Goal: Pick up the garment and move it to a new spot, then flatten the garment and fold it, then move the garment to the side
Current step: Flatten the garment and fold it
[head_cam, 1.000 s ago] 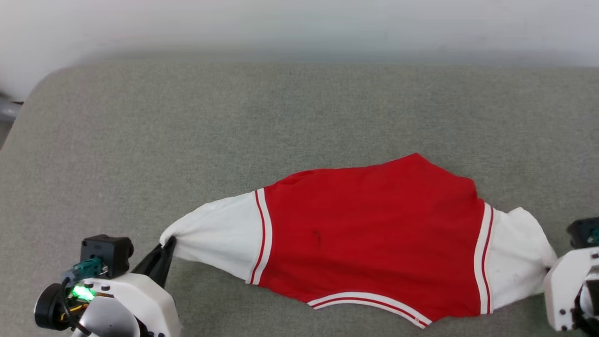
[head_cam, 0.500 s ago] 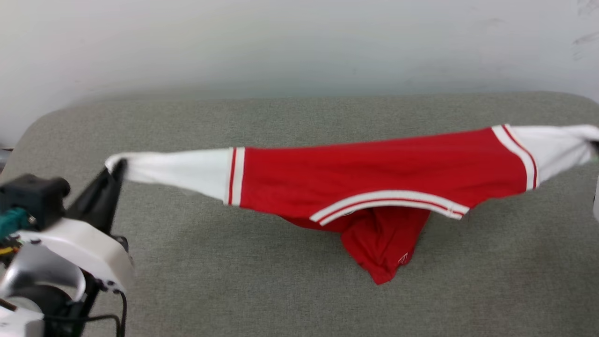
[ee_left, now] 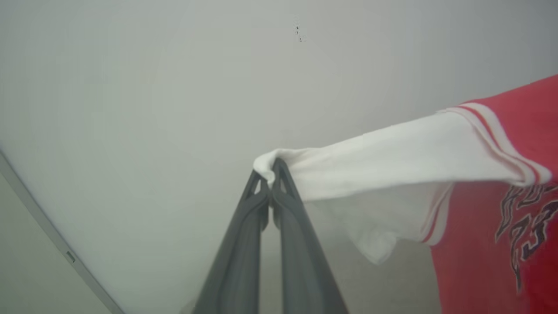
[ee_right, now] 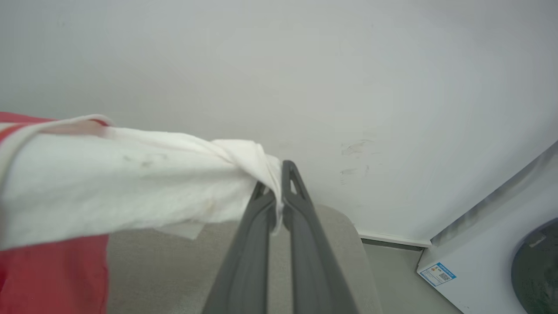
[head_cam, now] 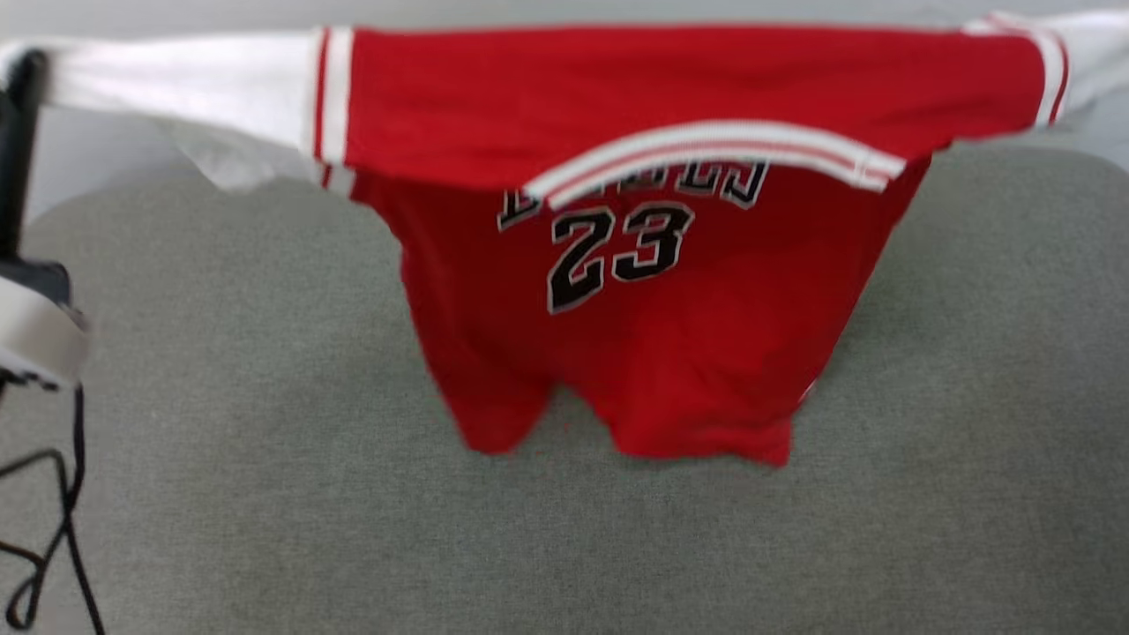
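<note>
Garment [head_cam: 670, 335] taut between left tool [ee_left: 273, 173] and right tool [ee_right: 277, 185]

Inventory, counted:
- 1x shirt [head_cam: 670, 353], red.
- 2x sleeves, white: one [head_cam: 176, 84] at shirt's left end, one [head_cam: 1094, 44] at its right end.
- 1x printed number [head_cam: 617, 251] on shirt body, 2 digits.
- 2x grippers: left gripper [ee_left: 271, 174] at shirt's left sleeve tip, right gripper [ee_right: 279, 174] at right sleeve tip.
- fingers [ee_left: 244, 244]: 2 ea., 4 tot.
- 1x grey cushion [head_cam: 220, 441] under shirt.
- 1x black cable [head_cam: 62, 529], lower left of shirt.
- 1x white appliance [ee_right: 492, 244] w/ 1x blue label [ee_right: 437, 273], past shirt's right sleeve tip.
</note>
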`<state>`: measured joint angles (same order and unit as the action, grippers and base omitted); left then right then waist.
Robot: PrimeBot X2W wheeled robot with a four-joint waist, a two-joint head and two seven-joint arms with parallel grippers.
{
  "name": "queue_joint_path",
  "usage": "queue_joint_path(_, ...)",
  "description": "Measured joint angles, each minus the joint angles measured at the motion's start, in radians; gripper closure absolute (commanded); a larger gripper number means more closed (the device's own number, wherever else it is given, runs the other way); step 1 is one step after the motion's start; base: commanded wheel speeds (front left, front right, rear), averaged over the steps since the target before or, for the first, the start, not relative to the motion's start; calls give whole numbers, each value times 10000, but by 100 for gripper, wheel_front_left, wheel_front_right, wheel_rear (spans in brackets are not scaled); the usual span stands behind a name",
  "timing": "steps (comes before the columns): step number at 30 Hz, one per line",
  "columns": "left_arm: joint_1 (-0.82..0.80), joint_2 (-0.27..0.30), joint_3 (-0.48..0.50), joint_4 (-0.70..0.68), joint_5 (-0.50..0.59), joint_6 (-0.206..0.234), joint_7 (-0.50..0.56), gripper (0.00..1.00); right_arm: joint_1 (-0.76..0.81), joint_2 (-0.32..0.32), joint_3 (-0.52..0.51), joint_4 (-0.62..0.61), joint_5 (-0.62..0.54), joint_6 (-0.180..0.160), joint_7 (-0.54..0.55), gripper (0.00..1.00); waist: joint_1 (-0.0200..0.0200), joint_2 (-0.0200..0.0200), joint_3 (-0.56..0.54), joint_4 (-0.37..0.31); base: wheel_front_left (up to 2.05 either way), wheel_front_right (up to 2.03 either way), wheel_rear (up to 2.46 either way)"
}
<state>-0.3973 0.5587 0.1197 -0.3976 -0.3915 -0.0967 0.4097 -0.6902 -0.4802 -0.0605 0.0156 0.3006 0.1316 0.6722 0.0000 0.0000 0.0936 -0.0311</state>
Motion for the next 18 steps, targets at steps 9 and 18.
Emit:
queue_joint_path(9,-2674,918,-236,1300,-399,-228,-370,100,-2589,332,-207,616,-706,2,-481,100,0,0,1240,70,0,0,0)
queue_joint_path(18,-6718,1737,-1760,3923,-148,-337,-1691,100,-5980,654,-263,2217,-2155,2,-1595,100,2,0,3074,292,0,0,0)
